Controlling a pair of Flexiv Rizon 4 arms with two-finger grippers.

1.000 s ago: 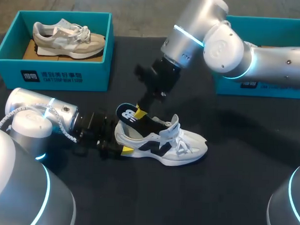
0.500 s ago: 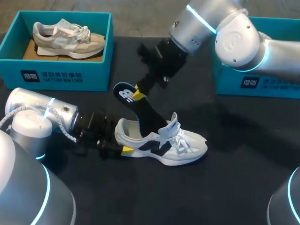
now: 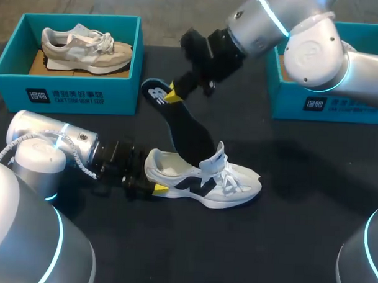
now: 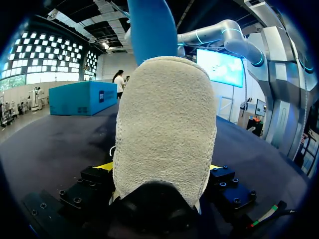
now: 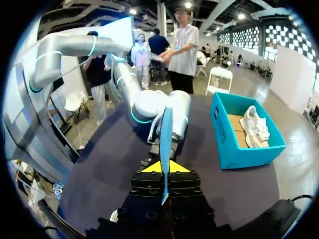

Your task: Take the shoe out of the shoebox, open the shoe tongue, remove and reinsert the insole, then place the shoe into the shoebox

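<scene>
Overhead, insole (image 3: 186,132) tip inside shoe (image 3: 232,184), wrist view, edge-on between right jaws

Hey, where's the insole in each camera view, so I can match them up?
Head view: insole slants from the white shoe up to the right gripper.
Left wrist view: blue strip standing up behind the shoe's heel.
Right wrist view: edge-on between the right gripper's fingers.
Shared landmark: the right arm leading to its gripped end.

Head cam's up high behind the robot, looking down over the whole table (image 3: 285,244). Left wrist cam's right up on the heel of the shoe (image 4: 164,129). Right wrist cam looks along the insole (image 5: 166,144) edge-on. All three catch that insole.
</scene>
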